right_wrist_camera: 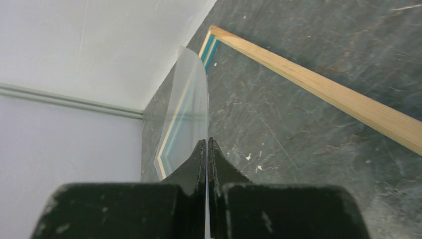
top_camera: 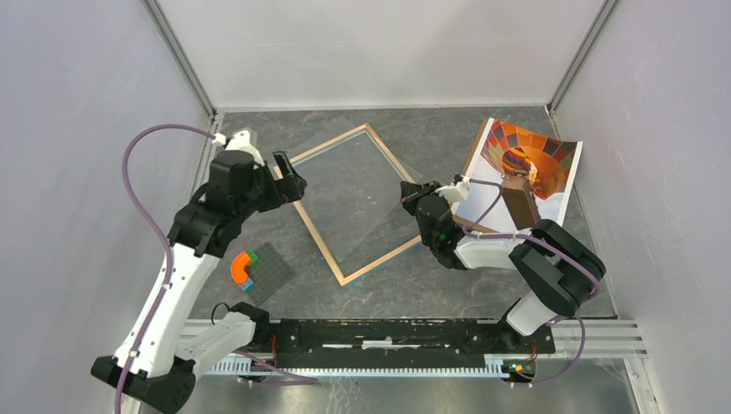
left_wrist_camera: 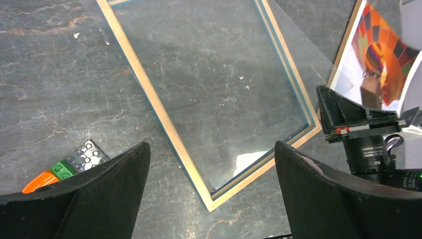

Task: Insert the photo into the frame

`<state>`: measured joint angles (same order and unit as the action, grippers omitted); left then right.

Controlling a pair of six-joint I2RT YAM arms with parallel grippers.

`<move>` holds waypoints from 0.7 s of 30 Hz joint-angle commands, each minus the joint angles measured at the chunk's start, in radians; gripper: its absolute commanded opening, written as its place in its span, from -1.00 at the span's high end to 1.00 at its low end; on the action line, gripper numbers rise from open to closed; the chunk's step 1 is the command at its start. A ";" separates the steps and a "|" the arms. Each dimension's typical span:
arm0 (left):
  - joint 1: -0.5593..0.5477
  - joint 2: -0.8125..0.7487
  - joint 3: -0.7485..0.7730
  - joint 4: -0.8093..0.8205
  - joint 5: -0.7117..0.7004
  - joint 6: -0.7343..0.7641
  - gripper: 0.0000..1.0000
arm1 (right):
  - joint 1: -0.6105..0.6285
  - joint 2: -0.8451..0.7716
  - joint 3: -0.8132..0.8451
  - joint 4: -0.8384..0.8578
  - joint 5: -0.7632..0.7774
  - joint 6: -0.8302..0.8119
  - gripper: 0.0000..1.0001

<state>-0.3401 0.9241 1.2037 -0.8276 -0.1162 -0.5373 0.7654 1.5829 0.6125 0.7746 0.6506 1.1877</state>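
1. Photo [top_camera: 530, 159]: a balloon print, picture side up, at the far right of the table [top_camera: 448, 285], close to the right wall. It rests on a brown board [top_camera: 473, 148], whose edge shows along the print's left side. The print lies outside the frame and apart from it, and it also shows at the right edge of the left wrist view [left_wrist_camera: 378, 55].
2. Frame [top_camera: 379, 263]: lies flat at the middle of the table, turned cornerwise, with its wood side up (a blue line runs along the inner rails [left_wrist_camera: 152, 99]). The dark table shows through the opening. One wood rail [right_wrist_camera: 318, 85] crosses the right wrist view.
3. Sheet [left_wrist_camera: 303, 52]: a clear pane over the frame's opening. It sits askew and overhangs the right rail toward the photo. From the right wrist it appears edge-on [right_wrist_camera: 191, 104], rising in a curve off the table.
4. Right gripper [top_camera: 407, 194]: stands between frame and photo. Its fingers are pressed together and pinch the sheet's edge [right_wrist_camera: 206, 144].
5. Left gripper [top_camera: 293, 177]: stands over the frame's left corner with its jaws spread wide and nothing between them [left_wrist_camera: 211, 147].
6. Baseplate [top_camera: 271, 274]: a grey studded plate near the frame's left rail, beside the left arm. An orange curved brick [top_camera: 240, 266] sits at its left edge with small green and blue pieces. Whether these sit on the plate or just beside it cannot be told.
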 commanded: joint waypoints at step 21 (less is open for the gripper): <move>-0.240 0.150 0.040 0.063 -0.261 0.145 -1.00 | -0.007 -0.054 -0.162 -0.041 0.034 0.358 1.00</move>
<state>-0.5766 1.1015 1.2259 -0.8043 -0.3313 -0.4473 0.7570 1.5532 0.4595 0.7563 0.6991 1.4876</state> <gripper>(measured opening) 0.996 0.006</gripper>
